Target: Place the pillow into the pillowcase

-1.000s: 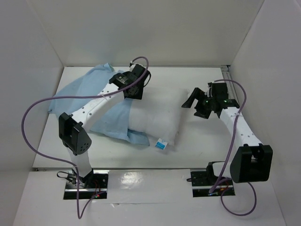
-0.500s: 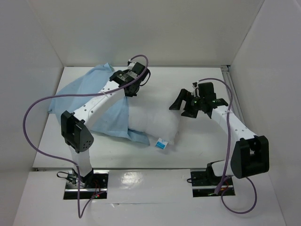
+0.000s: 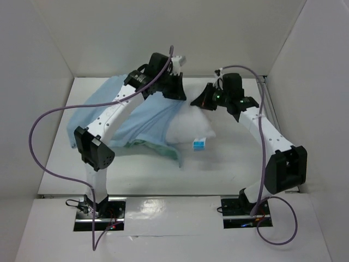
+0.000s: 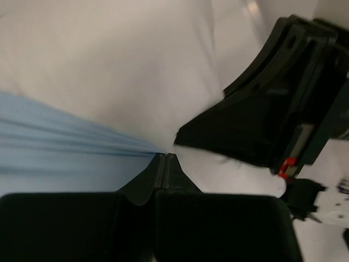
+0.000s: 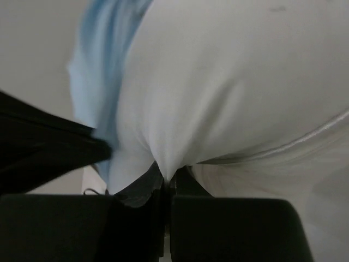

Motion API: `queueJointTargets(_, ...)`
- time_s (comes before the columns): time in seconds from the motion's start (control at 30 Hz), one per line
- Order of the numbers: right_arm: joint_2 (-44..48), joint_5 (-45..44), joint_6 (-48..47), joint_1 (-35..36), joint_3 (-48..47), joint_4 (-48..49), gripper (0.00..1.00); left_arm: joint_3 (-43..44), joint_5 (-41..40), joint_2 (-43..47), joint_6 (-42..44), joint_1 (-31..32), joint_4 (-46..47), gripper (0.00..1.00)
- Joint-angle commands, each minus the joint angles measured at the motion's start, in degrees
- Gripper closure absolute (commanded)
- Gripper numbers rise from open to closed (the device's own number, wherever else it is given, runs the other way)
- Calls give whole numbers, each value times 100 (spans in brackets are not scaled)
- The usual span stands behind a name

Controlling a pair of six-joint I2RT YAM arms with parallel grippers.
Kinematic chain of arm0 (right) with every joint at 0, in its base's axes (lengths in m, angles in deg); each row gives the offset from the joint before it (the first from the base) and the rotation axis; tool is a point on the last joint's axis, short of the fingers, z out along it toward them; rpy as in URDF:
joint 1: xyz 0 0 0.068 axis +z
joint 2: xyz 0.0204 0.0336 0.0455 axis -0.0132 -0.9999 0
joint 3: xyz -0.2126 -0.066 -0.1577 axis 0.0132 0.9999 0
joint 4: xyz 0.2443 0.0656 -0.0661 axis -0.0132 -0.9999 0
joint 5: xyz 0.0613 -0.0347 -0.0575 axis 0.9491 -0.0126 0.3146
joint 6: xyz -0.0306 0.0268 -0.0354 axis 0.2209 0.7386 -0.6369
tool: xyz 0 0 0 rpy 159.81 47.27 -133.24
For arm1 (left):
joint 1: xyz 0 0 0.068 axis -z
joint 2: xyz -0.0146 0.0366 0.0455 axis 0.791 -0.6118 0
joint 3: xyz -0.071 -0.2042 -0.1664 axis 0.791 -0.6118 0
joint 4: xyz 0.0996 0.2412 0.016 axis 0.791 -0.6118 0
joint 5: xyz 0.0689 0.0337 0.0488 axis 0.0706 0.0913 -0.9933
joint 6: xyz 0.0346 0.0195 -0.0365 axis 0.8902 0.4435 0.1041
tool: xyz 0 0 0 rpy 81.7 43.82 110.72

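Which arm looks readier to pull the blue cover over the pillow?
Probably left: the left end effector pinches the pillowcase beside the pillow, while the right end effector grips the pillow itself.

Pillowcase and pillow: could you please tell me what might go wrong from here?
The left gripper pinches only a thin fold of the pillowcase at its tips, so the cloth may slip out. The right gripper holds just a small pinch of the pillow, which may pull free. Both grippers sit close together and could collide.

pillowcase (image 3: 143, 117) left, draped over pillow's left part | pillow (image 3: 197, 123) right | both on table (image 3: 240, 164)
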Motion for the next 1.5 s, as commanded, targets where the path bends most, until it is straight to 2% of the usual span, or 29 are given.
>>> queueJointTargets(0.0,500,98,97,155,-972,502,100,1705,2984,-484,-933,440,1544,100)
queueJointTargets(0.1,903,-244,210,531,-544,501,100,1875,3126,-389,-1215,502,1945,100)
queueJointTargets(0.2,1238,-805,684,1252,808,878,100,1707,3187,-239,-1426,424,2378,100)
queueJointTargets(0.23,1239,-886,868,1393,1586,1201,100,1707,3274,-239,-1426,423,2379,100)
queueJointTargets(0.37,1380,-1465,1564,1911,2743,1783,100,1120,3355,-214,-1488,292,2327,100)
queueJointTargets(0.43,1441,-1879,1635,2061,2798,1854,100,603,3188,-55,-1365,292,2256,100)
queueJointTargets(0.6,1319,-2239,1443,2491,2561,1854,100,582,2424,182,-848,292,1134,100)
queueJointTargets(0.73,1003,-2407,1336,2756,2324,1854,100,84,1853,569,-741,292,675,98)
queueJointTargets(0.77,941,-2407,1336,2835,2271,1933,100,-23,1730,674,-680,292,569,89)
queueJointTargets(0.8,879,-2407,1336,2931,2166,1934,100,-111,1380,771,-618,292,455,73)
queueJointTargets(0.83,766,-2407,1249,2932,2113,1986,100,-182,1203,954,-618,292,323,39)
queueJointTargets(0.87,704,-2294,1161,3002,1939,1986,95,-287,827,1043,-618,292,52,26)
queueJointTargets(0.9,703,-2293,969,3089,1824,1856,85,-288,623,1114,-566,292,-90,20)
queueJointTargets(0.93,703,-2389,854,3151,1718,1707,72,-288,438,1193,-504,292,-230,17)
queueJointTargets(0.97,799,-2494,731,3213,1500,1348,46,-218,114,1324,-504,292,-458,16)
queueJointTargets(1.03,1245,-3080,405,3371,1279,811,24,-60,-256,1395,-372,292,-722,16)
queueJointTargets(1.1,1632,-3530,255,3372,1024,-24,14,221,-677,1396,-293,292,-1160,18)
queueJointTargets(1.2,2397,-4707,316,3372,918,-1093,10,91,-873,1325,-222,292,-1418,19)
queueJointTargets(1.23,2538,-5076,664,3302,917,-1438,10,-49,-951,1325,-222,292,-1418,21)
queueJointTargets(1.27,2749,-5601,807,3214,917,-1720,10,-381,-1022,1325,-222,474,-1418,21)
queueJointTargets(1.3,2829,-5737,974,2918,996,-2114,10,-541,-1101,1386,-327,554,-1366,21)
queueJointTargets(1.4,2944,-5301,854,2249,1355,-2128,9,-954,-1268,1448,-485,774,-1365,21)
queueJointTargets(1.47,2682,-3951,292,1283,1558,-1891,4,-1017,-1417,1509,-547,923,-1365,21)
